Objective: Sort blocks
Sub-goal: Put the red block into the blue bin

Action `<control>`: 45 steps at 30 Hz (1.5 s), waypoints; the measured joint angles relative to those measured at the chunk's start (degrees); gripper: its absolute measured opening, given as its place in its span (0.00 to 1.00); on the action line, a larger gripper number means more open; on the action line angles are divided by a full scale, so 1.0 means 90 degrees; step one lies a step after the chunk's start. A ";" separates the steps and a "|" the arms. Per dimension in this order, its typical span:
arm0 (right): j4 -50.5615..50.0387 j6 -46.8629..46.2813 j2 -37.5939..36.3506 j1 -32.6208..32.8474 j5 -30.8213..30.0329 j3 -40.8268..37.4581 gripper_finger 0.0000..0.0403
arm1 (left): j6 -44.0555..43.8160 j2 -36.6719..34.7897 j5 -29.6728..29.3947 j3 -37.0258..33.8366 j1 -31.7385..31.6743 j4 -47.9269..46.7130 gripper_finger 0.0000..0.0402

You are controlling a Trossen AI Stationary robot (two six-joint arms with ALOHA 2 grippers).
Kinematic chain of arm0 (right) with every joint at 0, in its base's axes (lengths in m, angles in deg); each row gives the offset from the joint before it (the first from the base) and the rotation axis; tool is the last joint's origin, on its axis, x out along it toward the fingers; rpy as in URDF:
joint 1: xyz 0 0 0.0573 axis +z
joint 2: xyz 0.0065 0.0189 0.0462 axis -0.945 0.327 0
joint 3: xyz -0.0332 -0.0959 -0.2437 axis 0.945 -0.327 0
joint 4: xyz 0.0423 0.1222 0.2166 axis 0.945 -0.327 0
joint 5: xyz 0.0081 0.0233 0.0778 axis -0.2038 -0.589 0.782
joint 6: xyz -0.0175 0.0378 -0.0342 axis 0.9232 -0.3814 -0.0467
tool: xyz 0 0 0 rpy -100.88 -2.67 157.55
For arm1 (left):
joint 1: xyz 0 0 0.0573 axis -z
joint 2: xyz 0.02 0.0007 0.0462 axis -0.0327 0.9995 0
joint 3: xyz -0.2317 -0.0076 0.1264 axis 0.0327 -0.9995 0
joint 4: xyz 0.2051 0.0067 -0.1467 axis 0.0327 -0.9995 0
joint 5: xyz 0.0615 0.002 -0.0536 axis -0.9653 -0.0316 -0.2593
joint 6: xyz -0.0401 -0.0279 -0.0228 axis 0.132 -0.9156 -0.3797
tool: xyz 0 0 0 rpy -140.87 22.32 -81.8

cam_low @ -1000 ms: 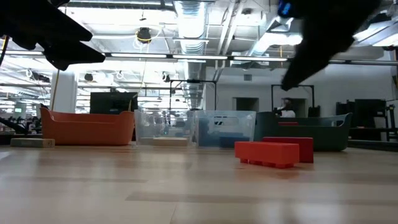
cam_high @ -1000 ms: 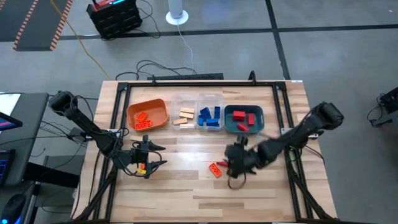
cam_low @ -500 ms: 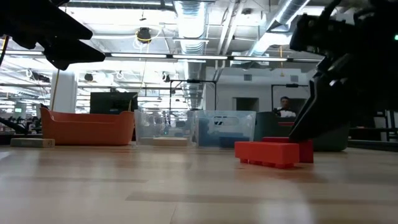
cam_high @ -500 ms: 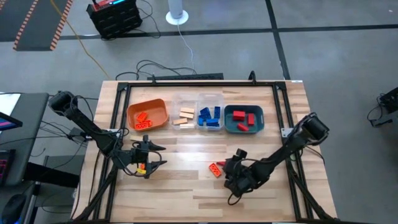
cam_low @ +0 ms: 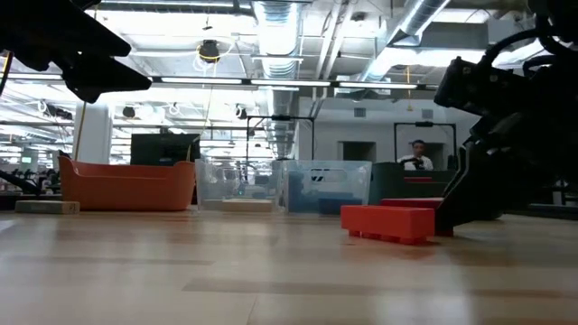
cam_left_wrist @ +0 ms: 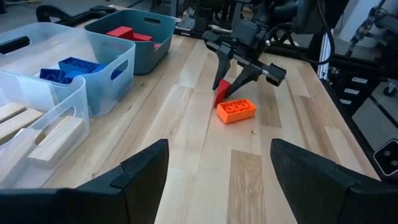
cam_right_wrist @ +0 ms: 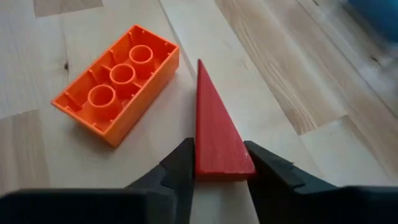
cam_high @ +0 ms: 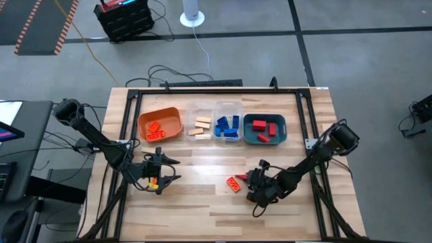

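Wooden table (cam_high: 202,196) with four trays in a row along its far side: orange tray (cam_high: 160,124), two clear trays (cam_high: 200,122) and (cam_high: 228,121), teal tray (cam_high: 265,129). Sorted blocks lie inside them by colour (orange, tan, blue, red).

Right gripper (cam_right_wrist: 217,163) is low over the table's near middle, jaws narrowed onto a red block (cam_right_wrist: 214,127). The right wrist view shows both fingers pressed against its sides. In the high view that block (cam_high: 242,178) is a mere sliver beside the gripper; in the low view the arm covers part of it. Whether it is lifted off the wood cannot be told.

An orange block (cam_right_wrist: 117,83) lies just beside the red one, studs down, apparently not touching. The low view shows it only side-on.

Left gripper (cam_left_wrist: 217,171) hovers over the table's left side, jaws wide, nothing between them. A small yellow-and-red item shows at it in the high view (too small to identify).
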 joint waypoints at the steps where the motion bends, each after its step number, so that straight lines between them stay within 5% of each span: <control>1: 0.0014 0.0015 0.0000 -0.0014 0.0002 0.0002 0.36 | 0.0000 -0.0001 0.0000 0.0000 0.0001 -0.0001 0.68; 9: -0.0144 0.0289 -0.0484 -0.0186 0.0014 0.0005 0.34 | -0.0010 0.0000 0.0000 0.0000 -0.0001 -0.0036 0.68; 19: -0.3268 -0.0165 -0.2692 -0.1168 -0.1106 0.0473 0.35 | -0.0010 0.0000 -0.0002 0.0000 -0.0001 -0.0092 0.68; 29: -0.4722 0.0123 -0.3097 -0.3339 -0.0236 0.0546 0.41 | -0.0012 0.0000 -0.0002 0.0000 0.0002 -0.0138 0.68; 38: -0.4258 0.1095 -0.3097 -0.4286 0.0342 0.0546 0.37 | -0.0044 0.0000 -0.0005 0.0000 0.0002 -0.0189 0.68; 45: -0.4239 0.1077 -0.3097 -0.4847 0.0669 0.0546 0.49 | -0.0166 -0.0001 -0.0005 0.0000 0.0000 -0.0185 0.68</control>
